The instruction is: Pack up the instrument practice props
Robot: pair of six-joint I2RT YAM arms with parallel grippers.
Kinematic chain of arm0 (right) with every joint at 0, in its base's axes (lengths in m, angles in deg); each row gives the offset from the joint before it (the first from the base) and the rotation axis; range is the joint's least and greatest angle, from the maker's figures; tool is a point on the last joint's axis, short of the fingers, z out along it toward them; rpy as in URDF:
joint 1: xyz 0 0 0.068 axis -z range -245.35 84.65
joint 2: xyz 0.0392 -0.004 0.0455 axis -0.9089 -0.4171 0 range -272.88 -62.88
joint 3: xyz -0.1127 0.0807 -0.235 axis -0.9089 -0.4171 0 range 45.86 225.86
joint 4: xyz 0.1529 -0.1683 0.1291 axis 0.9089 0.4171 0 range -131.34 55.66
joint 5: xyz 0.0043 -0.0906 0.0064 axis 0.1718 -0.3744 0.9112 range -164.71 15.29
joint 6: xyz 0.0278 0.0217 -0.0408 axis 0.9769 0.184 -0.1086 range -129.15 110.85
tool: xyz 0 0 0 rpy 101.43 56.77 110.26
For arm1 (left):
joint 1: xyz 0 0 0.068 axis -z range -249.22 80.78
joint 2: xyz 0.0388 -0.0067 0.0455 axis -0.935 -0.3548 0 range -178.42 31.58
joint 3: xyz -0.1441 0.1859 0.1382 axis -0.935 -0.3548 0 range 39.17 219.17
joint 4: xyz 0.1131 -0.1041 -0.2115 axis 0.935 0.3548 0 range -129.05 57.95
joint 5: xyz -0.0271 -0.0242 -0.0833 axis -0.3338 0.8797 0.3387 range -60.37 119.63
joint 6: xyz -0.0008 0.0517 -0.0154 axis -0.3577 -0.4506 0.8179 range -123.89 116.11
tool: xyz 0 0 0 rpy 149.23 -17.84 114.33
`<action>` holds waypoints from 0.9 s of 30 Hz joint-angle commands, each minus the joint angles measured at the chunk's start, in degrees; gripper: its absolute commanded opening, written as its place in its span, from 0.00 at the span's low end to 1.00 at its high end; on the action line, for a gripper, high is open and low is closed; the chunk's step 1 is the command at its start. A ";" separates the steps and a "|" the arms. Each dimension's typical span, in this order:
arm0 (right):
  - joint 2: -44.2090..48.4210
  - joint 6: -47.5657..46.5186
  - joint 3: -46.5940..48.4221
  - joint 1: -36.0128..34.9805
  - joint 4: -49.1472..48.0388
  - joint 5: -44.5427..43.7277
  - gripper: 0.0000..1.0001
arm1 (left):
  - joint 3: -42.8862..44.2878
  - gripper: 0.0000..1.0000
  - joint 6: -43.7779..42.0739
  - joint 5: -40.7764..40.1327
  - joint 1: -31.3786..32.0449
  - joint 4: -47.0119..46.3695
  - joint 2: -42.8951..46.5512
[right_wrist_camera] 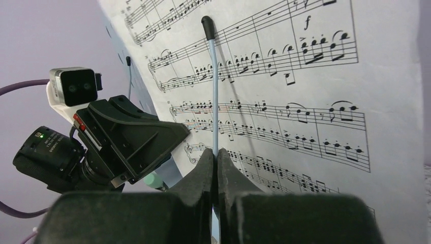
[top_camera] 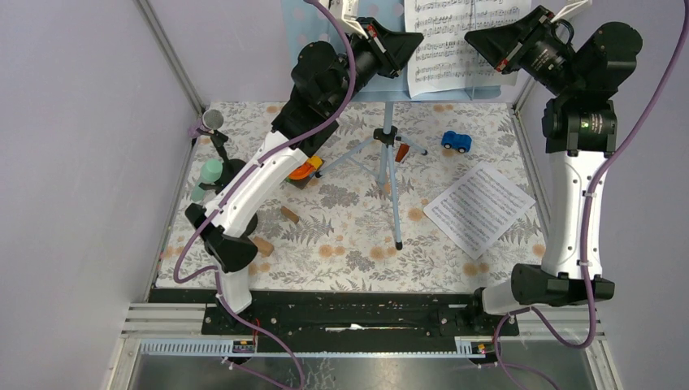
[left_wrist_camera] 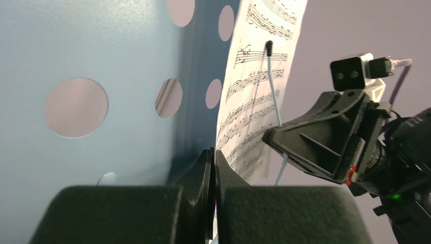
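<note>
Floral tabletop [top_camera: 341,236], music rack [left_wrist_camera: 117,51] stood upright, sheet-music page [top_camera: 443,41] propped portrait, left gripper [left_wrist_camera: 213,152] shut, hold unclear, right gripper [right_wrist_camera: 216,152] pinched on retaining wire [right_wrist_camera: 215,91].

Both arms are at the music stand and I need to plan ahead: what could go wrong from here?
1. The right gripper looks shut on the retainer wire; pulling it may free the sheet-music page, which could slide off.
2. With the left gripper also shut at the rack, a sideways tug might tip it on its thin tripod legs.
</note>
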 commanded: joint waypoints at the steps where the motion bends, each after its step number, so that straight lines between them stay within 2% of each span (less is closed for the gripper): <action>1: 4.95 -0.66 -3.02 -0.54 -7.42 -0.86 0.00 | -0.64 0.00 -1.70 -2.48 -0.19 -1.92 3.65; 12: 6.19 -1.68 -4.98 -0.54 -7.66 -2.60 0.00 | -6.01 0.00 -7.67 -8.09 -0.22 -0.45 10.87; 27: 7.13 -2.25 -7.58 -0.54 -8.78 -3.29 0.00 | -13.17 0.00 -14.07 -17.98 -0.23 7.37 22.95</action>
